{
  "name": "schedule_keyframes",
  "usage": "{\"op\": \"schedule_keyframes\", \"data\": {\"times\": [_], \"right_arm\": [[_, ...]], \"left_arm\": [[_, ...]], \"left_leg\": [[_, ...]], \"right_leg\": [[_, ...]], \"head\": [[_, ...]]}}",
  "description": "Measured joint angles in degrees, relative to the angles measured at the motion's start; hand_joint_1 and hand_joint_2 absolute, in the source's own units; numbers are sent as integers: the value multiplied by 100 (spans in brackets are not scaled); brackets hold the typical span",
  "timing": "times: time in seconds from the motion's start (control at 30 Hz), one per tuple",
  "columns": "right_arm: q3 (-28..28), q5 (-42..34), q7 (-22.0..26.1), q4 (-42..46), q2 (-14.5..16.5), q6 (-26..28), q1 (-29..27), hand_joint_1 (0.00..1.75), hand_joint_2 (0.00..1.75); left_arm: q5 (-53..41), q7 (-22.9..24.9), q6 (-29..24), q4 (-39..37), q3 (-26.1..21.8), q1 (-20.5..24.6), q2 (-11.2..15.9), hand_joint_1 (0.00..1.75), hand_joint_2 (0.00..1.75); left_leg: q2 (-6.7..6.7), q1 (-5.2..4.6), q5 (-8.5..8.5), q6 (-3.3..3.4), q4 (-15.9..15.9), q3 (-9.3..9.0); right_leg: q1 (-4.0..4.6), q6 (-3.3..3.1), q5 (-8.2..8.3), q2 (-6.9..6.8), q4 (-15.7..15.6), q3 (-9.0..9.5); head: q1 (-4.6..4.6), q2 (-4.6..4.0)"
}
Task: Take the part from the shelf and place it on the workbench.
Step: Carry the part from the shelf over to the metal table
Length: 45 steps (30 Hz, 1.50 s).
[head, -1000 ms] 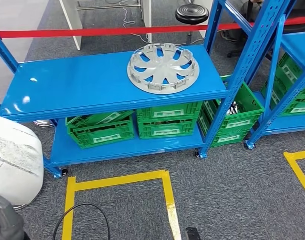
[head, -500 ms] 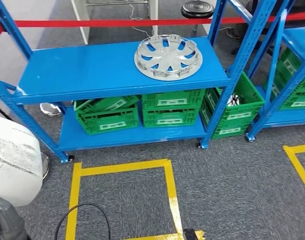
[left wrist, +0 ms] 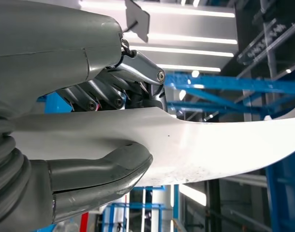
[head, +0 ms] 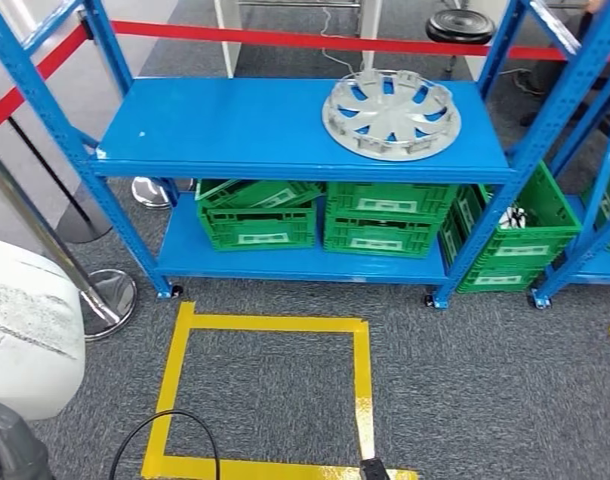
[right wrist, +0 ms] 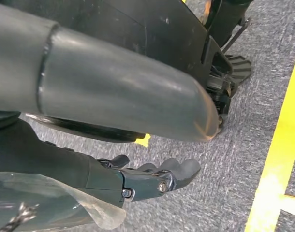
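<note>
The left hand (left wrist: 113, 125) is already clamped on a white part (left wrist: 219, 145), while the right hand (right wrist: 153, 181) hangs empty, fingers loosely apart. A hubcap (head: 391, 112) sits at 1 o'clock on the shelf (head: 234, 130). Judging by that, only delivery to the workbench remains.

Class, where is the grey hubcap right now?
In the head view, the grey hubcap lies flat at the right end of the blue shelf's upper deck, above the green crates.
</note>
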<state>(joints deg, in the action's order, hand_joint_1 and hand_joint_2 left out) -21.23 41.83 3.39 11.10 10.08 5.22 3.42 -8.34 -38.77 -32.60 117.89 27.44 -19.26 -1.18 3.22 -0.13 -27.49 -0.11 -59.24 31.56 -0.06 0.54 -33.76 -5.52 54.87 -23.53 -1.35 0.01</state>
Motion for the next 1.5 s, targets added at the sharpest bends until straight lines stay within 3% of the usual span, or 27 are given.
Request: {"op": "schedule_keyframes", "data": {"times": [0.07, 0.13, 0.2, 0.27, 0.3, 0.33, 0.37, 0.43, 0.5, 0.57, 0.63, 0.7, 0.77, 0.8, 0.83, 0.87, 0.93, 1.0, 1.07, 1.1, 1.17, 1.23, 1.3, 1.33, 1.4, 1.43, 1.5], "right_arm": [[16, 57, 27, 2, 1, -13, 20, 0, 0], [39, 106, 32, 3, 5, -29, 40, 0, 0], [52, 133, 5, 1, 9, -49, 33, 0, 0], [54, 151, -17, 0, 9, -64, 10, 0, 0], [54, 159, -16, 0, 9, -67, 2, 0, 0], [55, 165, -12, 0, 9, -67, -1, 0, 0], [55, 169, -2, 0, 9, -66, 0, 0, 0], [55, 159, 19, -3, 9, -60, -3, 0, 0], [54, 143, 13, -7, 9, -56, -11, 0, 0], [52, 128, -15, -8, 15, -57, -18, 0, 0], [45, 102, -25, -4, 26, -55, -24, 0, 0], [38, 81, -24, -2, 31, -57, -36, 0, 0], [33, 67, -20, -2, 31, -61, -55, 0, 0], [28, 61, -16, -2, 31, -62, -59, 0, 0], [20, 54, -13, -2, 31, -64, -59, 0, 0], [8, 46, -9, -2, 33, -67, -56, 0, 0], [-19, 34, 19, -2, 38, -75, -54, 0, 0], [-49, 27, 69, -2, 39, -81, -55, 0, 0], [-66, 37, 75, -1, 42, -88, -53, 0, 0], [-68, 49, 58, 0, 43, -92, -50, 0, 0], [-75, 77, 29, 1, 45, -101, -50, 0, 0], [-99, 102, 19, 0, 45, -106, -61, 0, 0], [-128, 130, 12, 0, 44, -106, -71, 0, 0], [-139, 146, 12, 0, 44, -105, -72, 0, 0], [-155, 177, 25, 0, 44, -104, -71, 0, 0], [-158, 191, 41, -1, 43, -103, -69, 0, 0], [-161, 208, 82, -3, 42, -102, -72, 0, 0]], "left_arm": [[-24, 0, -38, 1, 31, -2, 7, 175, 175], [-50, 0, -77, 3, 65, 8, 12, 175, 175], [-66, 0, -113, 5, 102, 24, 20, 175, 175], [-67, 0, -133, 5, 137, 30, 31, 175, 175], [-64, 0, -136, 5, 152, 31, 37, 175, 175], [-61, 0, -136, 5, 164, 33, 42, 175, 175], [-57, 0, -134, 5, 178, 39, 46, 175, 175], [-51, 0, -117, 4, 214, 59, 50, 175, 175], [-55, 0, -93, 2, 265, 81, 52, 175, 175], [-44, 0, -79, 1, 308, 96, 57, 175, 175], [-4, 0, -69, 1, 337, 121, 63, 175, 175], [37, 0, -61, 1, 346, 161, 68, 175, 175], [68, 0, -38, 0, 345, 179, 71, 175, 175], [76, 0, -12, -1, 344, 179, 72, 175, 175], [78, 0, 20, -3, 343, 178, 72, 175, 175], [79, 0, 56, -4, 341, 178, 71, 175, 175], [109, 0, 133, -7, 324, 181, 61, 175, 175], [150, 0, 202, -8, 259, 172, 24, 175, 175], [168, 0, 250, -8, 152, 127, -38, 175, 175], [183, 0, 278, -8, 93, 93, -82, 175, 175], [226, 0, 363, -9, -43, 40, -194, 175, 175], [254, 0, 457, -10, -188, -14, -306, 175, 175], [263, 0, 536, -11, -321, -90, -384, 175, 175], [267, 0, 567, -12, -380, -126, -416, 175, 175], [265, 0, 634, -13, -482, -171, -476, 175, 175], [262, 0, 673, -13, -527, -188, -504, 175, 175], [256, 0, 745, -13, -601, -212, -548, 175, 175]], "left_leg": [[-89, 14, -30, 84, 74, 24], [-185, 44, -21, 142, 139, 36], [-282, 47, -3, 174, 156, 53], [-398, 36, 2, 182, 150, 67], [-463, 32, 2, 183, 144, 69], [-532, 29, 1, 182, 135, 67], [-604, 28, -1, 179, 123, 66], [-746, 19, -8, 159, 81, 88], [-868, 18, 6, 103, 38, 158], [-966, 30, 39, 30, 22, 224], [-812, 21, -72, -42, -141, 311], [-514, 22, -401, -114, -719, 562], [-402, 54, -675, -170, -1397, 854], [-388, 71, -672, -187, -1521, 898], [-370, 85, -566, -198, -1430, 839], [-324, 96, -379, -202, -1128, 677], [-82, 77, -73, -182, -350, 283], [85, 36, -7, -105, 29, 117], [0, 20, -2, -5, 63, 134], [-57, 27, 12, 35, 82, 136], [-174, 52, 47, 116, 120, 138], [-302, 47, 63, 163, 122, 160], [-444, 31, 73, 180, 118, 173], [-522, 25, 76, 182, 114, 174], [-681, 23, 79, 177, 98, 171], [-757, 24, 80, 167, 85, 178], [-896, 34, 91, 114, 45, 229]], "right_leg": [[5, 52, -34, -23, 18, 10], [-11, 101, -214, 205, 273, -136], [-32, 123, -543, 472, 1009, -539], [-36, 133, -719, 532, 1756, -990], [-36, 131, -648, 538, 1874, -1111], [-36, 125, -464, 550, 1773, -1130], [-39, 110, -196, 598, 1470, -1053], [-58, 76, 230, 853, 758, -822], [-71, 57, 296, 1018, 399, -676], [-82, 26, 280, 922, 332, -632], [-106, -37, 321, 778, 294, -617], [-111, -79, 335, 608, 274, -608], [-106, -89, 330, 430, 276, -614], [-106, -88, 326, 344, 277, -615], [-106, -85, 322, 265, 277, -613], [-107, -76, 316, 194, 277, -604], [-89, -37, 292, 79, 282, -582], [-52, 26, 274, -19, 282, -567], [-38, 93, 262, -118, 270, -541], [-47, 124, 226, -67, 300, -549], [-63, 163, -10, 215, 626, -688], [-64, 157, -387, 477, 1353, -1036], [-57, 139, -546, 533, 1905, -1325], [-55, 125, -447, 544, 1876, -1332], [-58, 86, -16, 662, 1252, -1073], [-71, 62, 162, 836, 876, -911], [-91, 43, 291, 1143, 422, -707]], "head": [[-9, -1], [-24, -1], [-40, -1], [-45, -1], [-45, -1], [-47, -1], [-46, -1], [-46, -1], [-43, 0], [-42, 1], [-8, 0], [45, -1], [65, -1], [65, -1], [66, -1], [66, -1], [71, -1], [62, -1], [40, -1], [27, -1], [6, -1], [-20, -1], [-31, -1], [-30, -1], [-32, -1], [-30, -1], [-23, -1]]}}
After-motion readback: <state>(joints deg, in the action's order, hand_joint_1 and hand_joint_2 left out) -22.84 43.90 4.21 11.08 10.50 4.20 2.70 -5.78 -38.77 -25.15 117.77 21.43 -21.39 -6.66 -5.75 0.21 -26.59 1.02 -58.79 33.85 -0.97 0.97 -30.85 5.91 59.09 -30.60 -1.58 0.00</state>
